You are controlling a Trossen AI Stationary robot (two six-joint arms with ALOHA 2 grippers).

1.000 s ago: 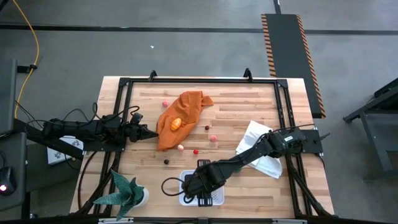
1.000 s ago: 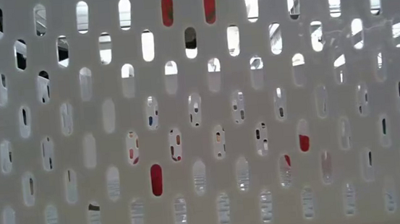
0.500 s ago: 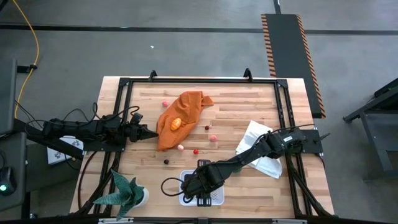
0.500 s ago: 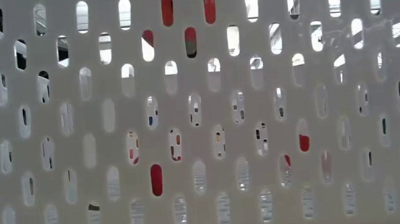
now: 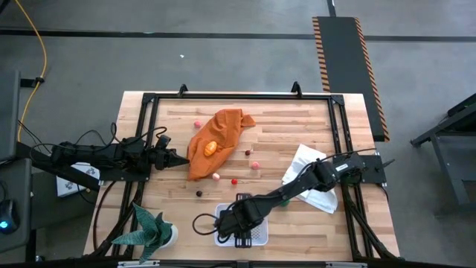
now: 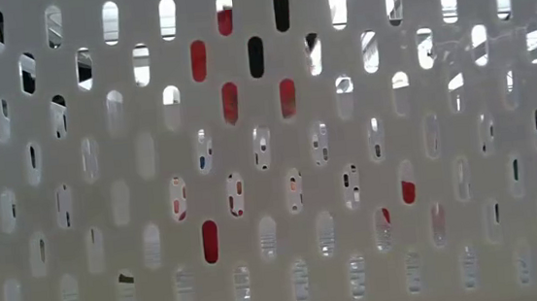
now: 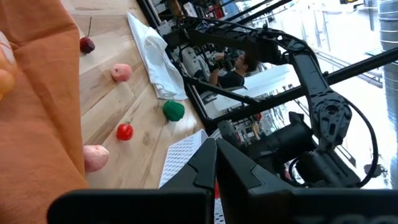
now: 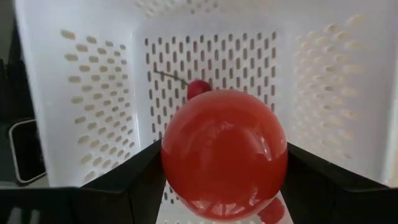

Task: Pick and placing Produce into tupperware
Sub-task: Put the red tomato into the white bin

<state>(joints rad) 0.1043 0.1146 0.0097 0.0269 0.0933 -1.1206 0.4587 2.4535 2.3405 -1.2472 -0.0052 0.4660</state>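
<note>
right gripper [image 8: 224, 186] pinching a red produce piece [image 8: 224, 163], now lower inside the tupperware [image 8: 87, 93] at the table's near edge; release looks imminent; left gripper [image 5: 181, 159] pressed together, waiting beside orange cloth [image 5: 223, 126]

The right gripper [image 5: 232, 223] has come down a little and now hangs over the left half of the tupperware [image 5: 256, 237] at the front edge. Through the tupperware's slotted wall, the red ball [image 6: 231, 102] it grips has sunk lower, showing two slot rows further down than before.
</note>
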